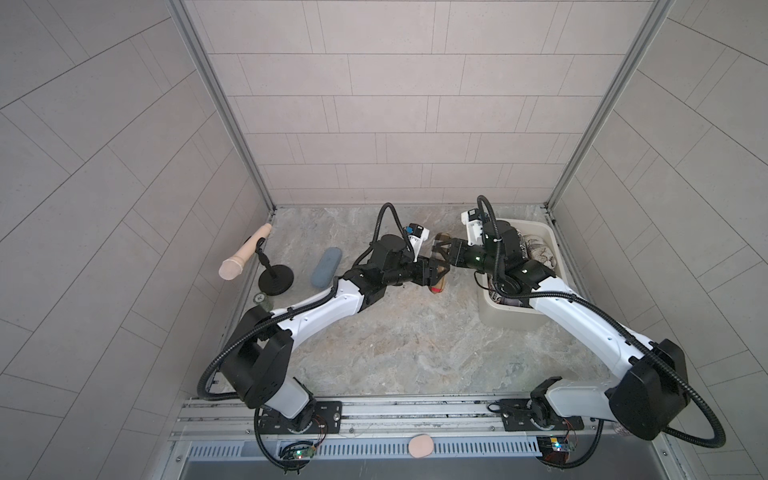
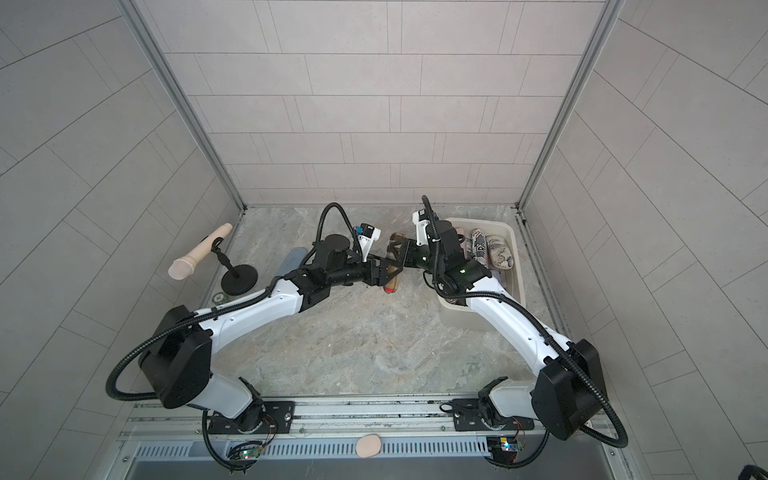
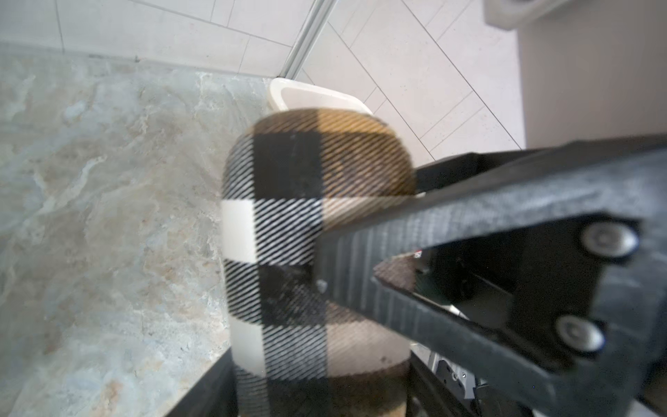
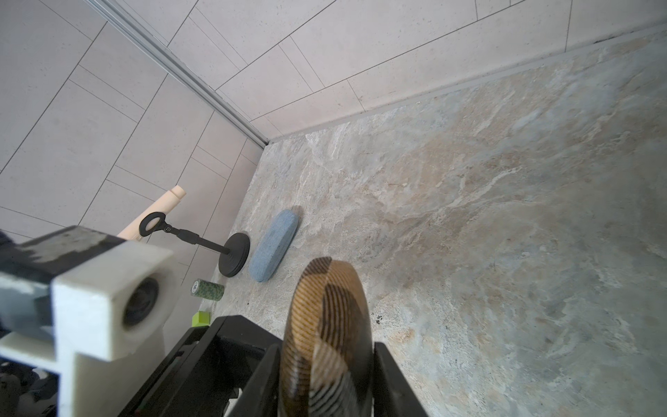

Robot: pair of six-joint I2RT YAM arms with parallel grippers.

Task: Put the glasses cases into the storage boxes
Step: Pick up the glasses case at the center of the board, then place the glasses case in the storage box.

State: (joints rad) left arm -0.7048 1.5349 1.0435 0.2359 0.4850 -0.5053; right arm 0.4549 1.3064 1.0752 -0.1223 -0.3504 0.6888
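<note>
A brown, black and white plaid glasses case (image 1: 441,240) hangs above the table between both arms. My right gripper (image 4: 326,346) is shut on it, one finger pressed to each flat side of the plaid glasses case (image 4: 328,299). My left gripper (image 3: 321,361) is open, its jaws standing just outside the long edges of the plaid case (image 3: 288,216). A blue glasses case (image 1: 326,267) lies flat at the back left. The cream storage box (image 1: 552,232) stands at the back right under my right arm, with patterned cases (image 2: 500,253) inside.
A beige microphone (image 1: 245,257) on a black round-based stand (image 1: 275,280) sits by the left wall. A green roll (image 4: 207,289) and a small green cube (image 4: 201,317) lie near it. The right arm covers much of the box.
</note>
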